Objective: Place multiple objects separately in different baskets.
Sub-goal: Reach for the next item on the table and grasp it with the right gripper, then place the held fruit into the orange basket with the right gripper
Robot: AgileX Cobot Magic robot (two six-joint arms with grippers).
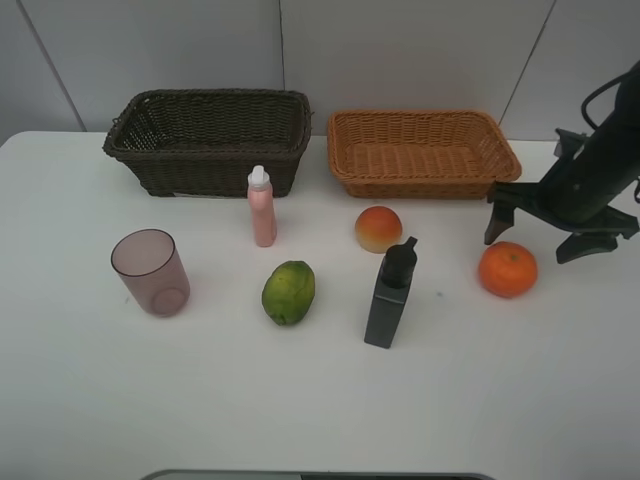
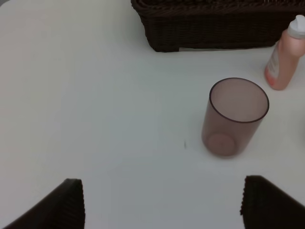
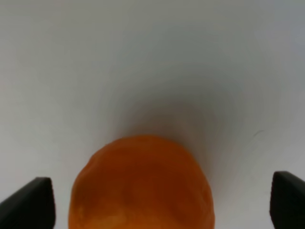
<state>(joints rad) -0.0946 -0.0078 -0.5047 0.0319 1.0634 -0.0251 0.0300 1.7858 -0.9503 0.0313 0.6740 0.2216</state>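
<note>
An orange (image 1: 507,269) sits on the white table at the right. My right gripper (image 1: 538,238) is open just above and behind it. In the right wrist view the orange (image 3: 140,186) lies between the spread fingertips (image 3: 28,202). A peach-like fruit (image 1: 378,229), a dark rectangular bottle (image 1: 390,295), a green fruit (image 1: 288,292), a pink bottle (image 1: 262,207) and a mauve cup (image 1: 150,272) stand apart on the table. The dark brown basket (image 1: 205,150) and the orange-tan basket (image 1: 420,165) sit at the back, both empty. My left gripper (image 2: 162,210) is open, short of the cup (image 2: 233,117).
The left wrist view also shows the pink bottle (image 2: 283,59) and the dark basket's wall (image 2: 214,33). A tiled wall stands behind the baskets. A grey edge (image 1: 320,476) lies at the table's front. The left arm is out of the exterior view.
</note>
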